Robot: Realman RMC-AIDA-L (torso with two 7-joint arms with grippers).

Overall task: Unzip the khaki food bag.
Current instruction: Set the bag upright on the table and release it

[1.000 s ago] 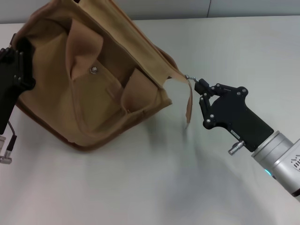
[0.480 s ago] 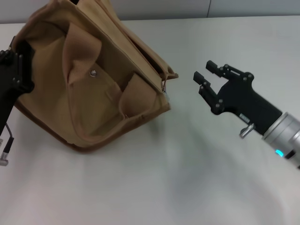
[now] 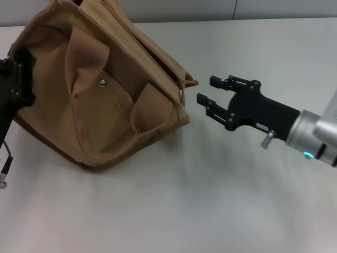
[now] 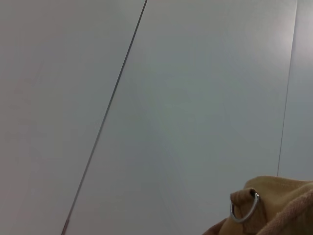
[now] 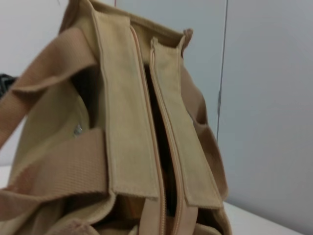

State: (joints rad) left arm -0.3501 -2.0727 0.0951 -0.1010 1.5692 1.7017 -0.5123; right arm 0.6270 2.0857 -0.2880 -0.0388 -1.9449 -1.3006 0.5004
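The khaki food bag (image 3: 105, 100) lies tilted on the white table, its snap pocket facing up. Its top zipper (image 5: 161, 147) stands parted in the right wrist view, with dark inside showing between the two tapes. The metal zipper pull (image 3: 182, 97) hangs at the bag's right end. My right gripper (image 3: 206, 89) is open and empty, a short way right of that end and pointing at it. My left gripper (image 3: 15, 79) is against the bag's left end. The left wrist view shows a metal ring (image 4: 243, 210) on a bag corner.
The table (image 3: 210, 200) stretches in front and to the right of the bag. A grey wall (image 3: 284, 8) runs along the far edge. A cable with a metal plug (image 3: 4, 179) hangs by my left arm at the left edge.
My right gripper let go of the zipper pull, opened and moved left toward the bag's end. The pull and its flap dropped back against the bag's end. The left arm stayed put.
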